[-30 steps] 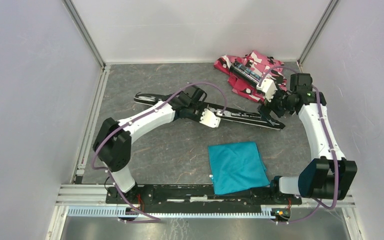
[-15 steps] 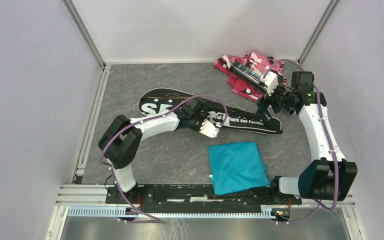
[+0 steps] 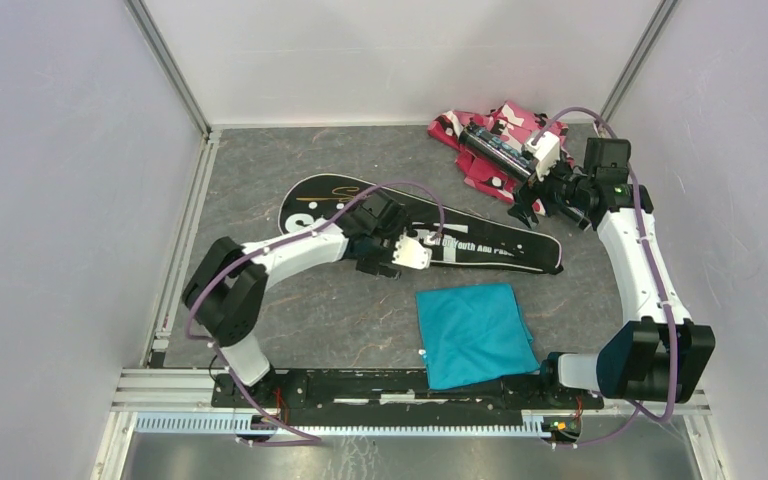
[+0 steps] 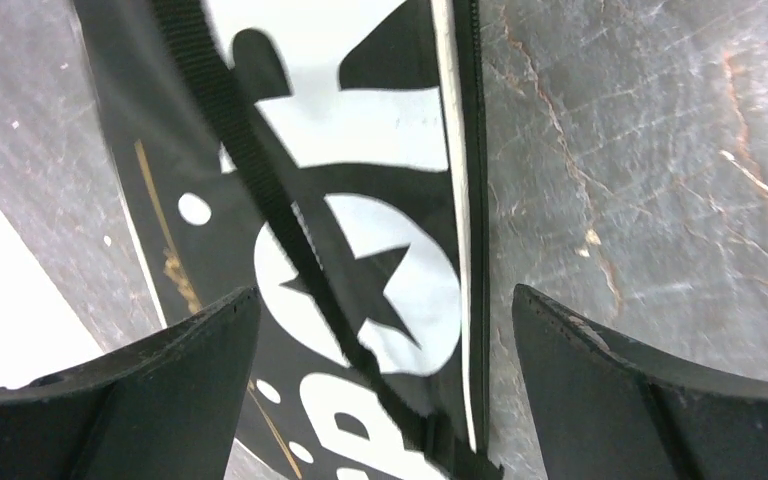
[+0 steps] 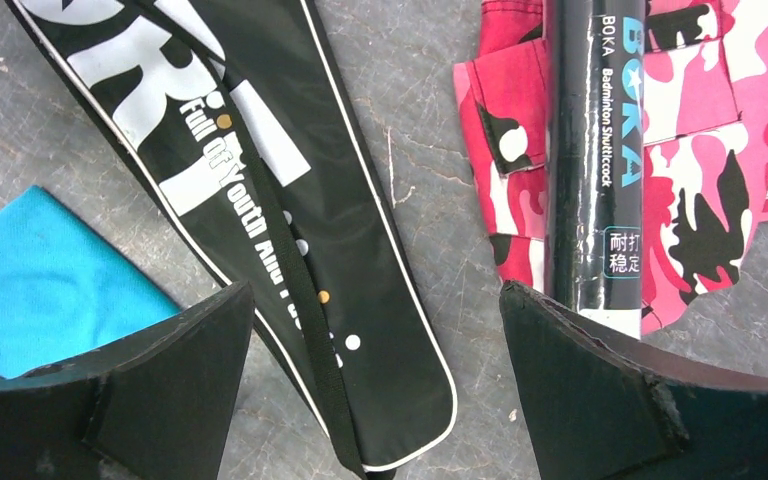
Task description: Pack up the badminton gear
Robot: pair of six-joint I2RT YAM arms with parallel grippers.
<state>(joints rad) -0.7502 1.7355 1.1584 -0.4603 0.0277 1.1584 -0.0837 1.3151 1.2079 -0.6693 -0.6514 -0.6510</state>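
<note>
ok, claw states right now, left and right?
Left claw: open, empty, over the SPORT bag.
Right claw: open, empty, above the bag's narrow end.

Beyond the bag (image 3: pixel 500 247) lies pink-black camouflage fabric; teal cloth (image 3: pixel 472 332) crowds nearer.

a black racquet-shaped bag (image 3: pixel 480 240) lies flat and slantwise on the grey bench (image 3: pixel 300 310), round end to the left, white lettering up; the left pincer (image 3: pixel 395 262) hangs over its middle; the right pincer (image 3: pixel 526 203) hovers near its narrow end, beside a long black tube (image 3: pixel 490 148) resting on pink-black camouflage fabric (image 3: pixel 510 118) in the far right corner; a teal cloth (image 3: pixel 473 333) lies nearer the arms' bases, just short of the bag
</note>
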